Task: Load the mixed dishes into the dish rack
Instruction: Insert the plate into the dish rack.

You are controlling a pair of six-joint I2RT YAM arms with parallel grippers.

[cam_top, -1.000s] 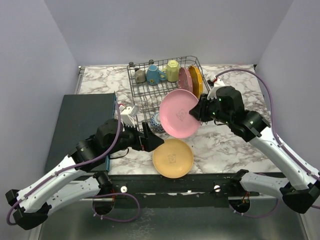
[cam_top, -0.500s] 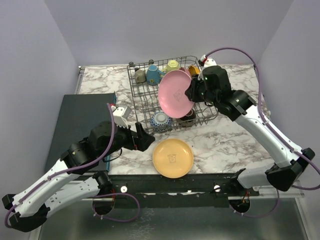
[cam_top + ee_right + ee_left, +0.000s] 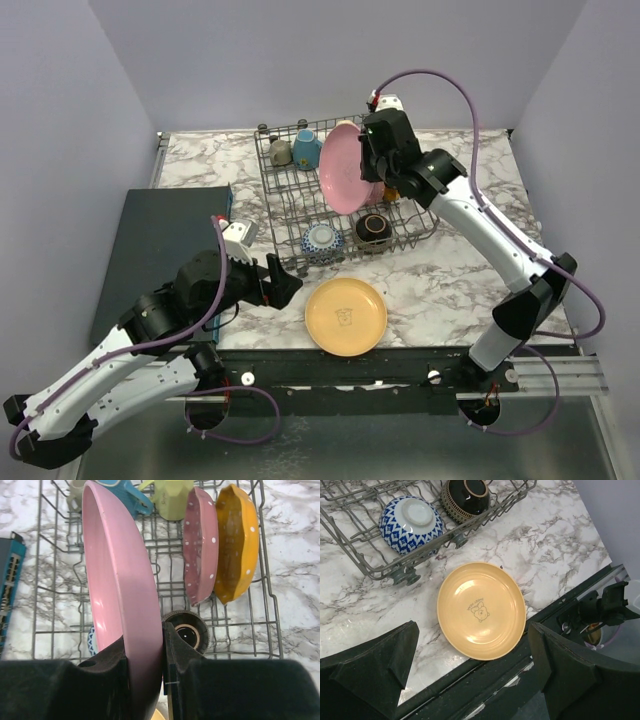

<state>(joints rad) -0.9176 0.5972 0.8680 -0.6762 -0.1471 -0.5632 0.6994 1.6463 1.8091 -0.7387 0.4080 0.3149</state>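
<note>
My right gripper is shut on the rim of a plain pink plate, which it holds on edge over the dish rack, left of a pink dotted plate and an orange dotted plate standing in the tines. A yellow plate lies flat on the marble near the front edge. My left gripper hangs open off to its left, touching nothing. The rack's front row holds a blue patterned bowl and a dark brown bowl.
Blue, yellow-green and grey mugs sit at the back of the rack. A dark flat mat lies to the left. The table's black front rail runs just below the yellow plate.
My right arm carried the pink plate from in front of the rack up and back over it, turning it on edge. My left gripper drew back a little to the left.
</note>
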